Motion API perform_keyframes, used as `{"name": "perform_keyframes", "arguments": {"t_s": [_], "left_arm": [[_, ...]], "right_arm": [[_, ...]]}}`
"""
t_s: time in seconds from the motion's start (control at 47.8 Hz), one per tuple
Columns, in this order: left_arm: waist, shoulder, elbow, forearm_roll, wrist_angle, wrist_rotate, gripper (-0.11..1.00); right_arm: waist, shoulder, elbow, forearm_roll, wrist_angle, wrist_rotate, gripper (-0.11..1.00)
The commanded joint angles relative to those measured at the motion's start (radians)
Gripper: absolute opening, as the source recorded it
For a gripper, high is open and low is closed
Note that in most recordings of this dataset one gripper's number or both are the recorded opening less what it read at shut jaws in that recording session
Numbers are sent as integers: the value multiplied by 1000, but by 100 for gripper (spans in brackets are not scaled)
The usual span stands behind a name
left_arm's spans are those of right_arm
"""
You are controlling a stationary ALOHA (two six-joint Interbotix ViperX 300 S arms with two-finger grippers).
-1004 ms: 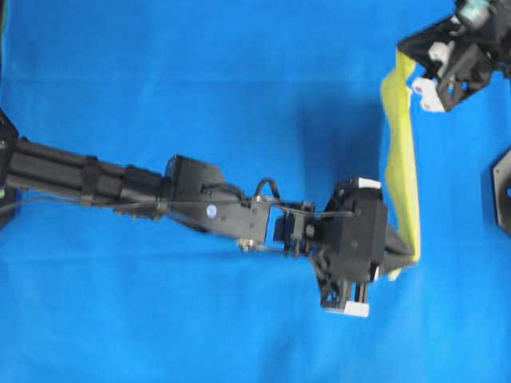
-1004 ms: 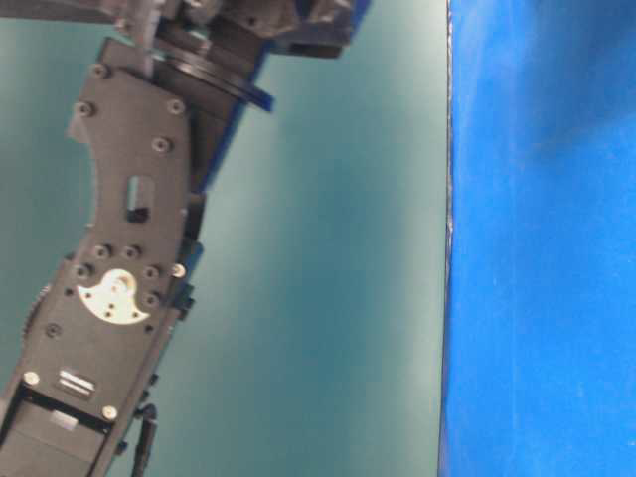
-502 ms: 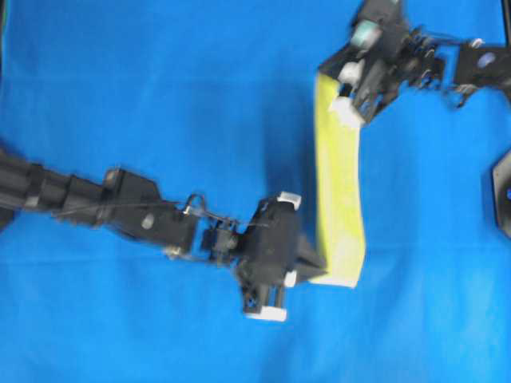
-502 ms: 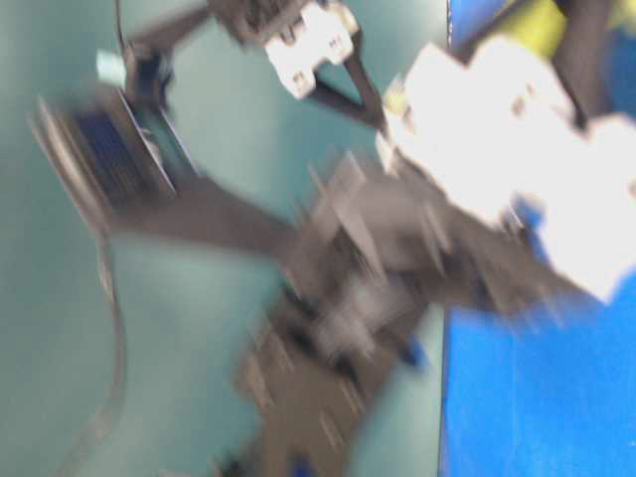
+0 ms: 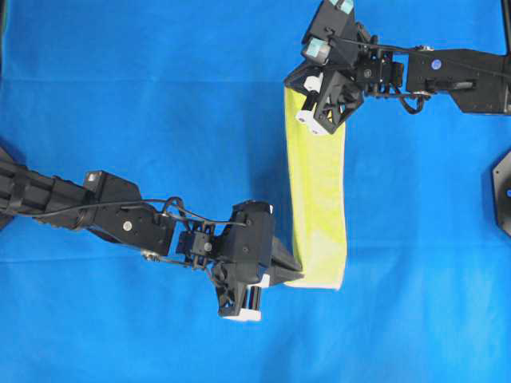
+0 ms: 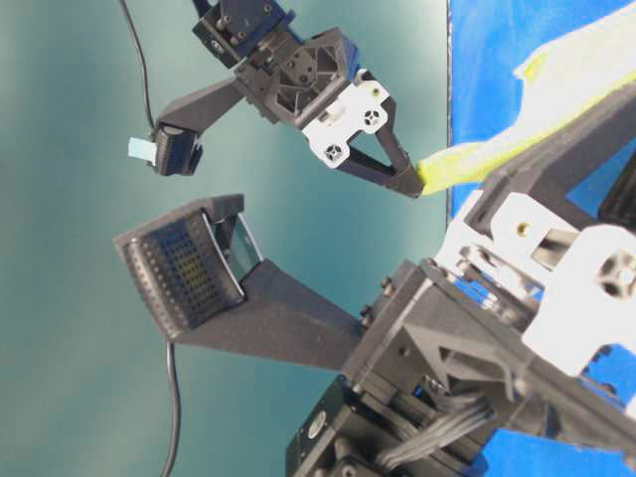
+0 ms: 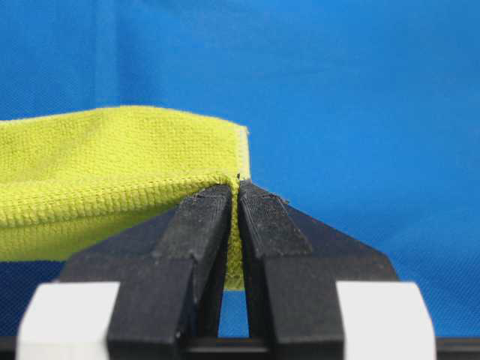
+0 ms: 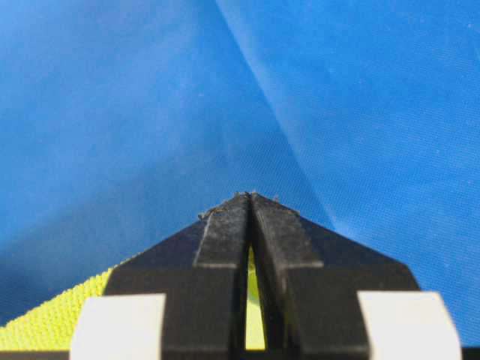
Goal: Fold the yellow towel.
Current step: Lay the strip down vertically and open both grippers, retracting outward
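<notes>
Towel (image 5: pixel 317 203) now hangs as a long strip between my grippers, carried left from the right edge a second ago; fold underway. Left gripper (image 5: pixel 294 274) clamps the near corner, right gripper (image 5: pixel 303 102) the far corner. Blue table (image 5: pixel 160 96) below; nothing obstructs.

No legible text, label, brand, number or sign appears in any view. The small round pale marks on the arm housings in the overhead view are too small to read.
</notes>
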Motion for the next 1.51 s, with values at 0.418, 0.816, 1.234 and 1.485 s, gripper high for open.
{"name": "perform_keyframes", "arguments": {"t_s": [0.418,0.816,1.234,1.485], "left_arm": [[-18,-84,12,3,32,-3,76],[-25,-308,118,3,304,-84,78],[9,-531,336,8,127,-110,76],[71,-672,515,8,-149,-2,76]], "right_arm": [[-9,-12,-20,-57,-34,-5,58],[0,-140,35,-57,-5,12,63],[78,-554,288,-11,-63,17,62],[86,-785,460,-6,-152,15,62]]}}
